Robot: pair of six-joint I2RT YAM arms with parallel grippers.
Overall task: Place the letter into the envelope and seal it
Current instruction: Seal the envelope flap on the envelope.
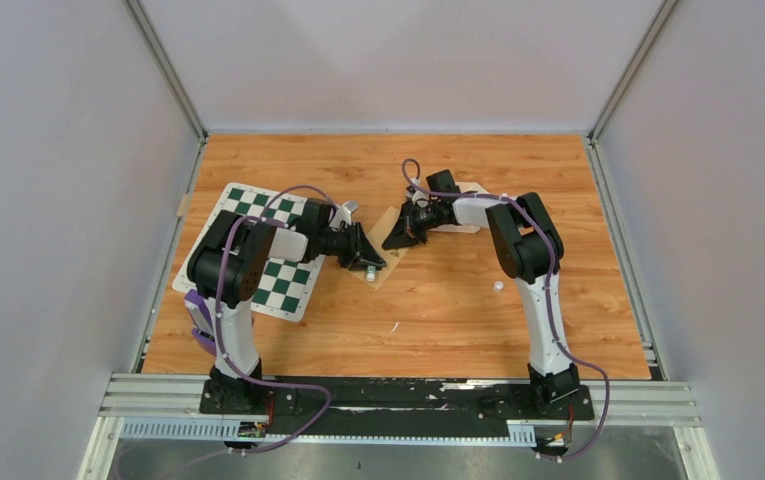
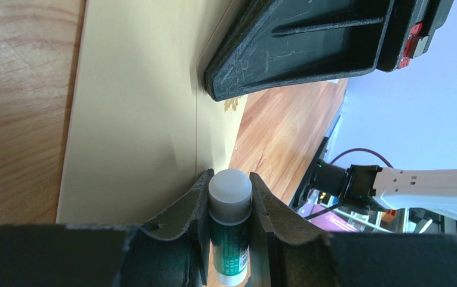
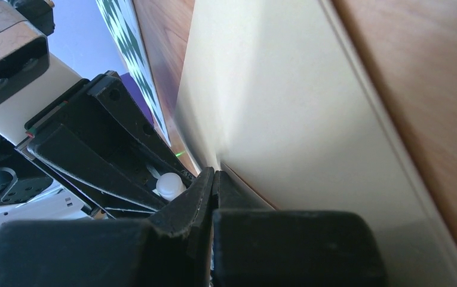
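The tan envelope (image 1: 387, 274) (image 2: 136, 119) (image 3: 309, 119) lies flat on the wooden table between both arms. My left gripper (image 1: 369, 262) (image 2: 230, 179) is shut on a green glue stick (image 2: 230, 197) (image 3: 169, 184), whose pale tip points at the envelope. My right gripper (image 1: 396, 240) (image 3: 215, 173) is shut, and its fingertips (image 2: 214, 89) rest on the envelope at a crease, facing the left gripper. I cannot tell if paper is pinched between them. A bit of ornate print (image 2: 232, 105) shows at the envelope's edge. The rest of the letter is hidden.
A green-and-white checkered mat (image 1: 258, 250) lies under the left arm. A small white cap (image 1: 498, 286) sits on the wood right of centre. A pale object (image 1: 473, 188) lies behind the right wrist. Grey walls close in the table.
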